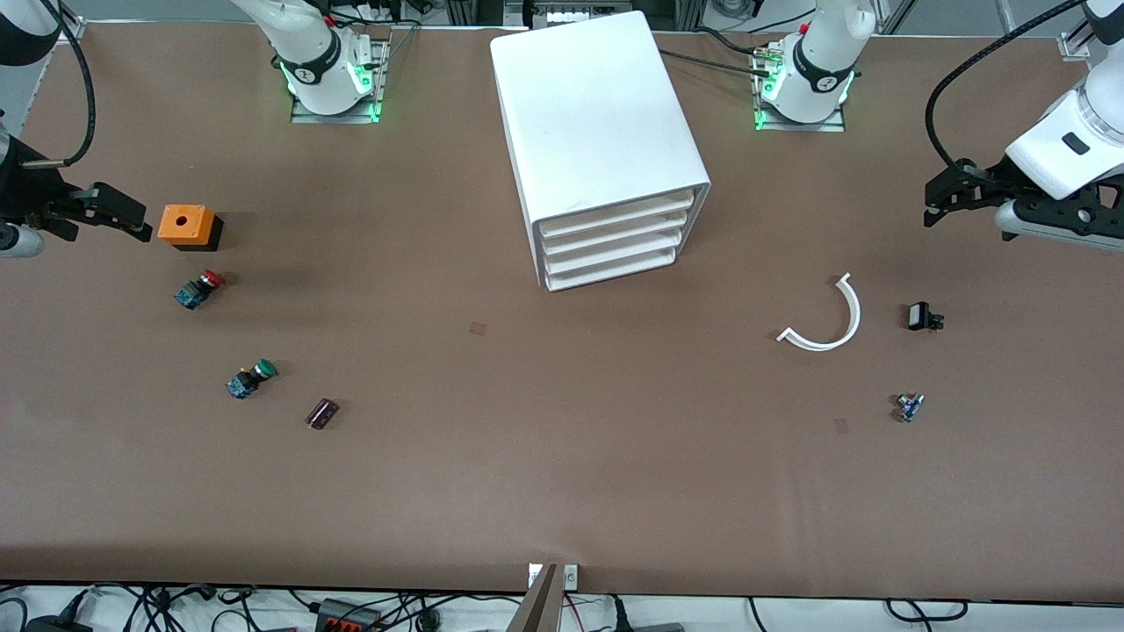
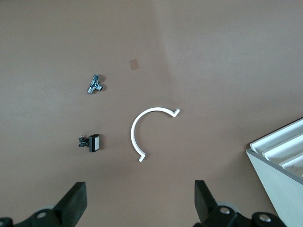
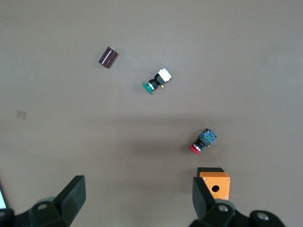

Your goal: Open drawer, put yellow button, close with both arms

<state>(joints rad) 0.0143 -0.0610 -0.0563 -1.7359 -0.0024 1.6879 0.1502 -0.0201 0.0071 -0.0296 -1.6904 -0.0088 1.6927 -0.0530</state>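
The white cabinet [image 1: 597,123] stands at the middle of the table near the arms' bases; a corner of it shows as the cabinet [image 2: 277,163] in the left wrist view. Its top drawer [image 1: 615,213] is pushed in flush with the three below. The yellow button is at the right arm's end of the table. My left gripper [image 1: 944,195] hangs open over the left arm's end of the table, its fingers [image 2: 75,201] wide apart with nothing between them. My right gripper [image 1: 132,219] is open over the right arm's end, empty, beside the yellow button [image 1: 186,226].
Near the yellow button [image 3: 215,184] lie a red-capped button [image 1: 200,288] [image 3: 202,142], a green-capped button [image 1: 252,378] [image 3: 157,81] and a dark cylinder [image 1: 322,413] [image 3: 108,57]. Toward the left arm's end lie a white curved strip [image 1: 856,316] [image 2: 132,132], a small black part [image 1: 922,316] [image 2: 92,142] and a blue-silver fitting [image 1: 909,406] [image 2: 96,84].
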